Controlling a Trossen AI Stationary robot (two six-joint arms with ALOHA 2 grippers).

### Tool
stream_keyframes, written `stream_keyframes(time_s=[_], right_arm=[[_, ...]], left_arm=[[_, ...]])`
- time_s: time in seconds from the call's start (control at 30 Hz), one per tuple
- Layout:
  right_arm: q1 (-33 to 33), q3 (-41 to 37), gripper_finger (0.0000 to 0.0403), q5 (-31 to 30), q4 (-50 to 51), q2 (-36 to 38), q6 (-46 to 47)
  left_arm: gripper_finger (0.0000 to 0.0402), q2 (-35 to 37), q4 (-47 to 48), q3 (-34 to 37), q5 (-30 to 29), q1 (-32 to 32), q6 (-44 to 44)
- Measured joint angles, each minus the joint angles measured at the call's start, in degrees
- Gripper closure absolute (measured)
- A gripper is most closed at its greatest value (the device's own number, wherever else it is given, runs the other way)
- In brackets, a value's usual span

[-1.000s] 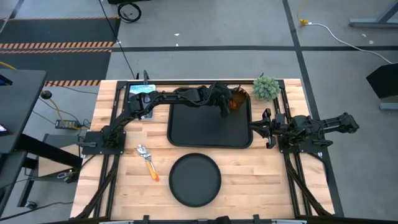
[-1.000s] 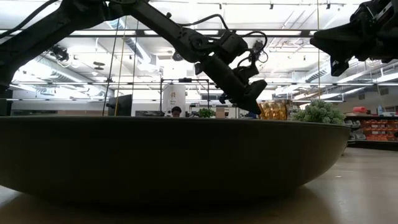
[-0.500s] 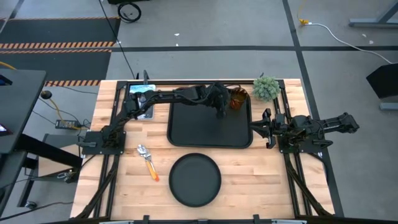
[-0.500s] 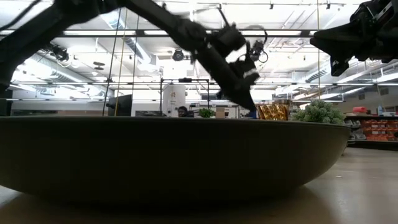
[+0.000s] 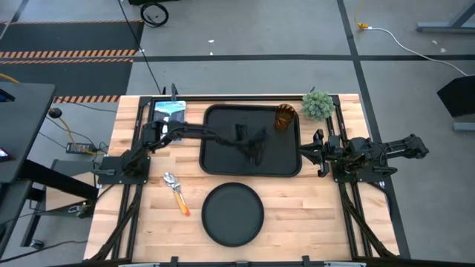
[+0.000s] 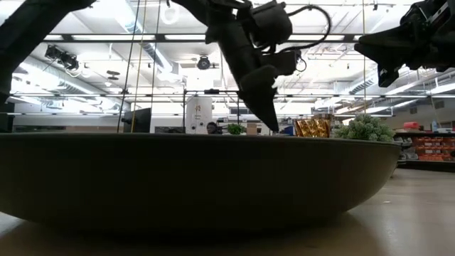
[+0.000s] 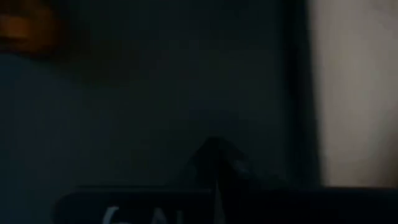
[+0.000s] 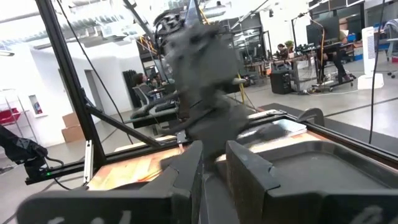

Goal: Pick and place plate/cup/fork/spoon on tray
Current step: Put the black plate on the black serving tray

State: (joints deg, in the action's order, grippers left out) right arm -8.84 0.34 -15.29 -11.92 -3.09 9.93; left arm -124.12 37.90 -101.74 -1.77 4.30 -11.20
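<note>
Left hand [image 5: 255, 152] moved from cup [image 5: 285, 117] to tray [image 5: 215, 165] middle, finger state unclear

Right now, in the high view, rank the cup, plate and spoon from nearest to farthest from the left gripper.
From the left gripper, over the tray's middle:
1. Cup, tray's far right corner.
2. Plate, on the table before the tray.
3. Spoon, table's left.

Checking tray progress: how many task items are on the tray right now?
1. The cup stands in the tray's far right corner. The plate and the utensils lie on the table, off the tray.
</note>
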Motion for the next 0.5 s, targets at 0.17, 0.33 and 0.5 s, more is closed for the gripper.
stream_keyframes(time_s=[0.17, 0.33, 0.5], right_arm=[[0.00, 0.00, 0.0325, 0.00, 0.00, 0.00, 0.00], [0.00, 0.00, 0.0325, -0.02, -0.27, 0.03, 0.02], [-0.02, 0.00, 0.0325, 0.00, -0.45, 0.03, 0.00]], left_arm=[[0.0390, 2.88, -7.25, 8.33, 0.07, -3.89, 0.61], [0.0390, 6.43, -13.85, 15.76, -0.07, -6.99, 3.67], [0.0390, 9.61, -18.84, 20.57, 0.09, -9.67, 6.16]])
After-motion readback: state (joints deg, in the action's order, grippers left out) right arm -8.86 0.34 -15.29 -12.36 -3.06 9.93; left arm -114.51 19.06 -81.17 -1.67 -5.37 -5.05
